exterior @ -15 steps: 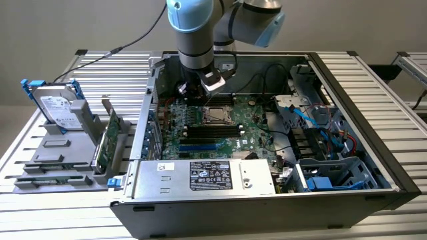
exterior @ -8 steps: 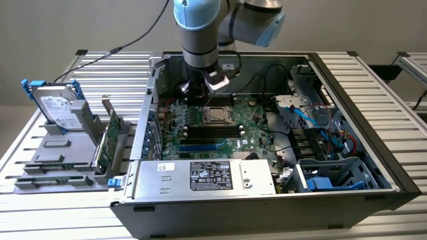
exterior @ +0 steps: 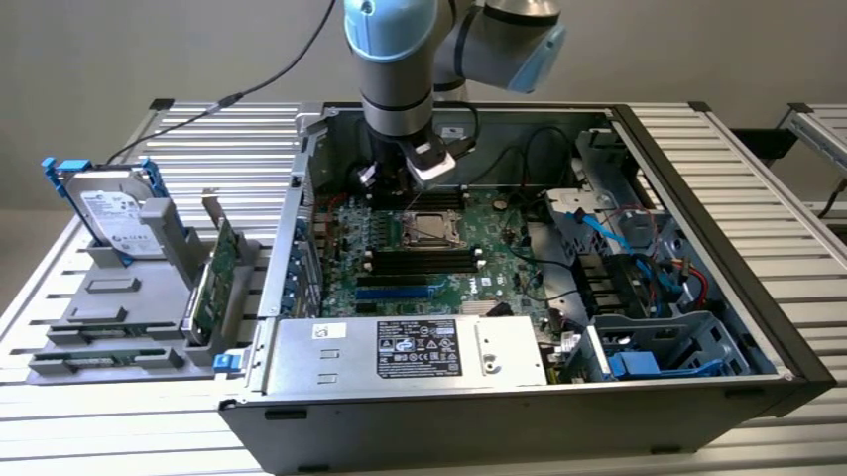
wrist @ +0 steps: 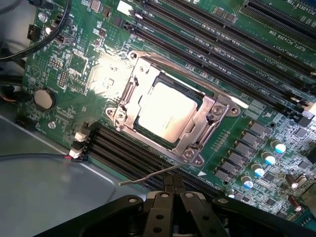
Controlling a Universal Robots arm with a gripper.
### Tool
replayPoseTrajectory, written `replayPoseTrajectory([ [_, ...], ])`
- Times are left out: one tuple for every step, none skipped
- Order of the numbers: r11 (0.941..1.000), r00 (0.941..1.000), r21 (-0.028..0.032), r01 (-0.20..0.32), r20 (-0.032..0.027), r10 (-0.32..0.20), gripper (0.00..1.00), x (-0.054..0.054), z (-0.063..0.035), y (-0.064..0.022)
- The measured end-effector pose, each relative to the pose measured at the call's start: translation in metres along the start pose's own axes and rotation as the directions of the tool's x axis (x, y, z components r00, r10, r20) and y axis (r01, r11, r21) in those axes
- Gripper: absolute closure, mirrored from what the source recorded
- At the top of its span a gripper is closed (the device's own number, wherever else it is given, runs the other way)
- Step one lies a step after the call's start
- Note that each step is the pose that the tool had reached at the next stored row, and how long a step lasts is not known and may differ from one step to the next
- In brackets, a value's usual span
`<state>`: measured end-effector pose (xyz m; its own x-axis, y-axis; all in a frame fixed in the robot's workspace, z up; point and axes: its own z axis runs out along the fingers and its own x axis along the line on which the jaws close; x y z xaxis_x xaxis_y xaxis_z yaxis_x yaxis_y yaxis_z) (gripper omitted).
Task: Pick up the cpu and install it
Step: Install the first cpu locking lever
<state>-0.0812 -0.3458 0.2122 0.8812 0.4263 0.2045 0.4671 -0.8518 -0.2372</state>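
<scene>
From the exterior view I have the arm reaching straight down into the open computer case (exterior: 781, 347), wrist close to vertical, with the gripper (exterior: 387, 184) low over the motherboard (exterior: 411, 268) near the case's far wall. The cpu (exterior: 430, 229) lies flat in its socket just nearer the camera than the gripper and a little toward the exterior view's right; the two are close but apart. Off on the exterior view's left, outside the case, the hard drive (exterior: 113, 213) stands in a grey holder (exterior: 119, 297) (not my concern here), and the power supply (exterior: 411, 349) lies along the case's near edge.

In the wrist view the fingertips (wrist: 174, 183) are pressed together with nothing between them, so I read the gripper as closed and empty. The cpu (wrist: 167, 111) sits square in the socket frame (wrist: 190, 148), shiny top up, edges turned diagonally in the picture; being square, it has no long axis to speak of. It lies directly ahead of the fingertips, past a thin wire latch lever (wrist: 148, 176) lying free between gripper and socket. By my judgement the chip is already seated, with the lever not yet hooked down.
</scene>
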Motion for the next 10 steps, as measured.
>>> replayPoseTrajectory([
  [1.0, 1.0, 0.0, 0.0, 0.0001, 0.0, 0.89, -0.0004, -0.0003, 0.0007],
  [1.0, 1.0, 0.0, 0.0, 0.0002, 0.0, 0.89, -0.0006, -0.0004, 0.0012],
  [1.0, 1.0, 0.0, 0.0, 0.0, 0.0, 0.89, -0.0008, -0.0004, 0.0015],
  [1.0, 1.0, 0.0, 0.0, -0.0001, 0.0, 0.89, -0.0009, -0.0003, 0.0016],
  [1.0, 1.0, 0.0, 0.0, 0.0, 0.0, 0.89, -0.0009, -0.0002, 0.0017],
  [1.0, 1.0, -0.0001, 0.0, 0.0001, 0.0, 0.89, -0.0009, -0.0002, 0.0017],
  [1.0, 1.0, -0.0001, 0.0, 0.0001, 0.0, 0.89, -0.0009, -0.0001, 0.0018],
  [1.0, 1.0, -0.0001, 0.0, 0.0002, 0.0, 0.89, -0.0009, -0.0001, 0.0019],
  [1.0, 1.0, -0.0002, 0.0, 0.0003, 0.0, 0.89, -0.0008, 0.0, 0.002],
  [1.0, 1.0, -0.0001, 0.0, 0.0003, 0.0, 0.89, -0.0005, 0.0001, 0.0022],
])
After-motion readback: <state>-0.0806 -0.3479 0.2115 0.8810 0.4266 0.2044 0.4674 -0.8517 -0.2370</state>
